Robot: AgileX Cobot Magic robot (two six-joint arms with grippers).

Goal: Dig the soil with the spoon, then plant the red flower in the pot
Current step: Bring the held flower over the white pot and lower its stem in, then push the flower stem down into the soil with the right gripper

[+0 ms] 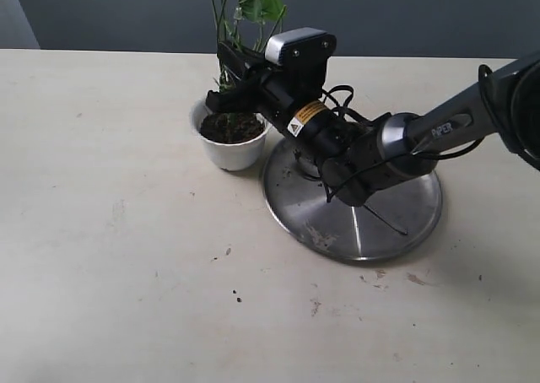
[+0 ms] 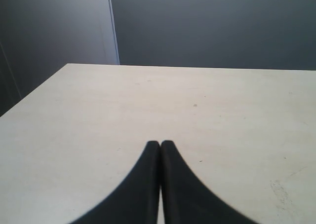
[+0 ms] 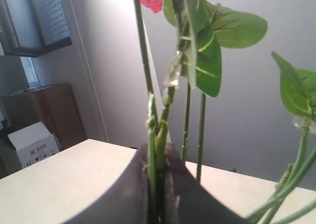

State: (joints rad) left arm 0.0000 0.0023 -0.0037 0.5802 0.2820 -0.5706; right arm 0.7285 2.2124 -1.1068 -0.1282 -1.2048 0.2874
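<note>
Noted right gripper (image 3: 157, 152) pinched shut on thin stems of red flower (image 3: 190, 41) over pot (image 1: 229, 155), left gripper (image 2: 160, 145) closed empty; judged light, springy, top-heavy, so hold low near stem base

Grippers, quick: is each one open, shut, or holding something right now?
Left gripper: closed, holding nothing.
Right gripper: closed on the stems of the red flower.
</note>
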